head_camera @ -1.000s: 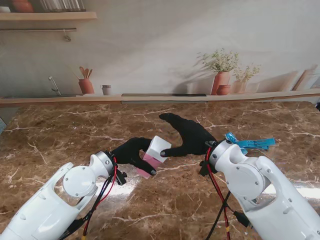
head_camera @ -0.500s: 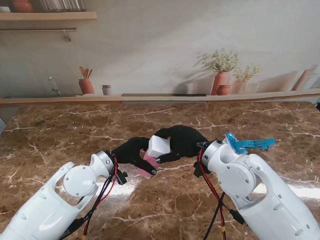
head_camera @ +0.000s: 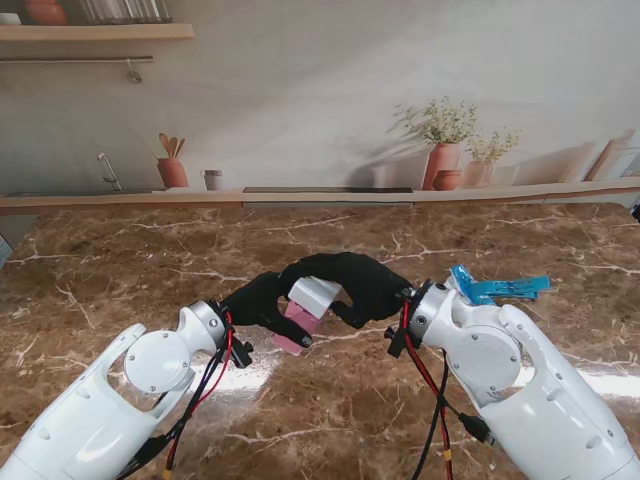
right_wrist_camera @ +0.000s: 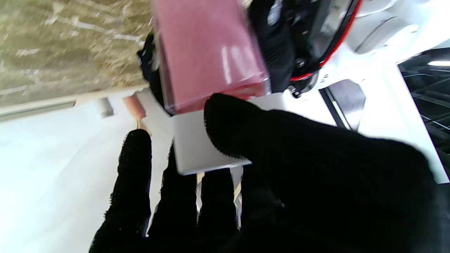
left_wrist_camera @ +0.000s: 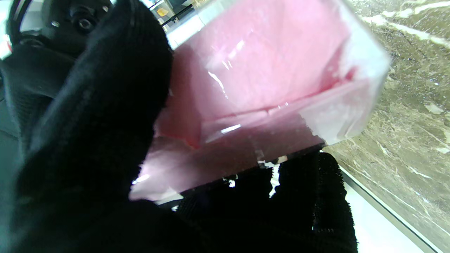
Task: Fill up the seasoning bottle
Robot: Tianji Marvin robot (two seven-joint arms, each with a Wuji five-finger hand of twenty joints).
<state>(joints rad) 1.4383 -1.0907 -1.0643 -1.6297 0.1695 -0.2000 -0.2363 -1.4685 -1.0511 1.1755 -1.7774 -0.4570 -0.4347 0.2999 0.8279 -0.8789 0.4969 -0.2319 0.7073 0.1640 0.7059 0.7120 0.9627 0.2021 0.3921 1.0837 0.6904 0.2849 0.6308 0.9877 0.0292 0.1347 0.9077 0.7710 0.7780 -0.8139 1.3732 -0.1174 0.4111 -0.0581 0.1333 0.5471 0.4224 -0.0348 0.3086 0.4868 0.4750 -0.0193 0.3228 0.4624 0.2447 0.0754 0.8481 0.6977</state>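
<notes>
Left hand clamped on seasoning bottle, held tilted above brown marble table, mid-table. Right hand wrapped over bottle's white cap. Blue packet just right of R wrist. Wall ledge w/ pots along far edge.

The place looks like a kitchen, but a staged one — the back wall seems to be a printed picture. On it are a wooden shelf, a small metal tap, a terracotta jar holding wooden spoons and terracotta pots with pale green plants. In front lies a brown marble-patterned table with white veins — like a kitchen worktop. The white robot arms with loose red and black cables suggest a test setup.
</notes>
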